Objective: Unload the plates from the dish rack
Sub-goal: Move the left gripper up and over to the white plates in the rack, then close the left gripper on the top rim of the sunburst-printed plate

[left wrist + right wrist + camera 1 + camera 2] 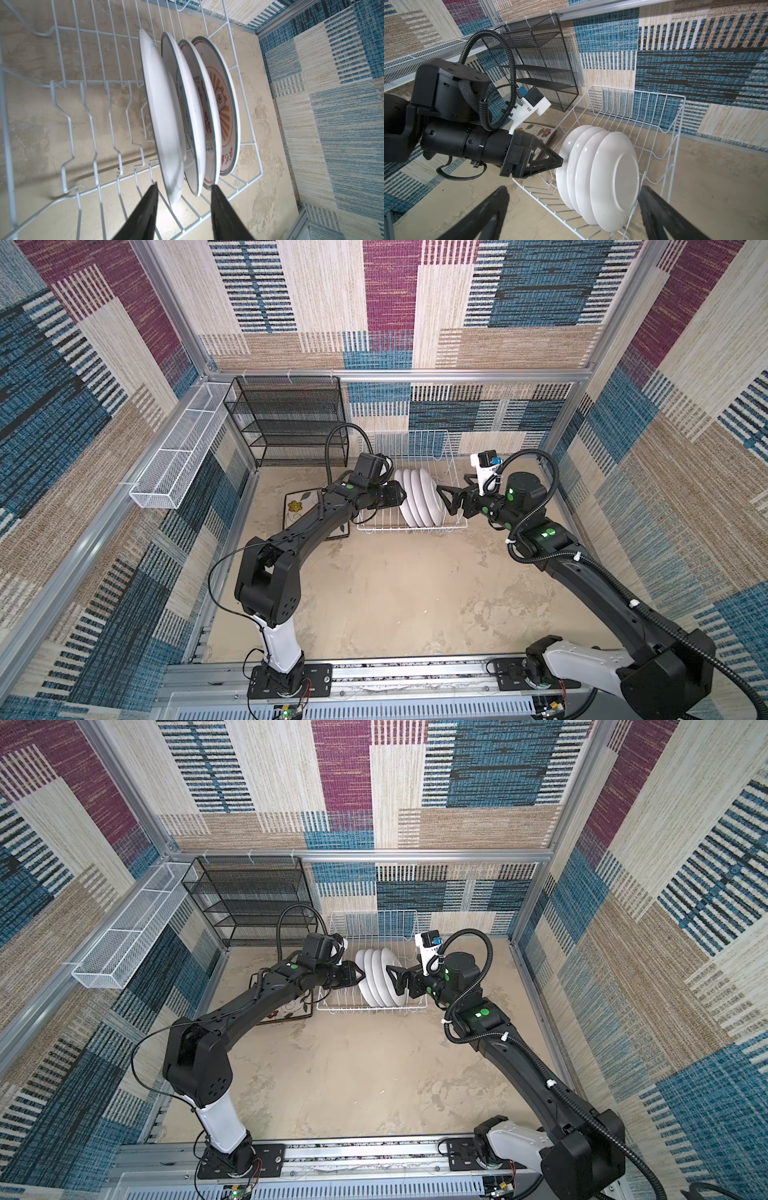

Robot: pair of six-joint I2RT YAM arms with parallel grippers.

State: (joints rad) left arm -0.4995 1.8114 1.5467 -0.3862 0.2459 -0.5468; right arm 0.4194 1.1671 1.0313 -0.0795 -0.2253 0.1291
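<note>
Four white, dark-rimmed plates stand on edge in the dish rack. Left gripper, at 9 o'clock, straddles their rims half-open; right gripper, at 3 o'clock, gapes empty.

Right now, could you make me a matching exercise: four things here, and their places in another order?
1. round plates
2. flowered square plate
3. black mesh shelf
4. white mesh basket

A. flat on the table, left of the dish rack
B. along the left wall
C. upright in the dish rack
D. against the back wall

Pairs: 1-C, 2-A, 3-D, 4-B
</note>
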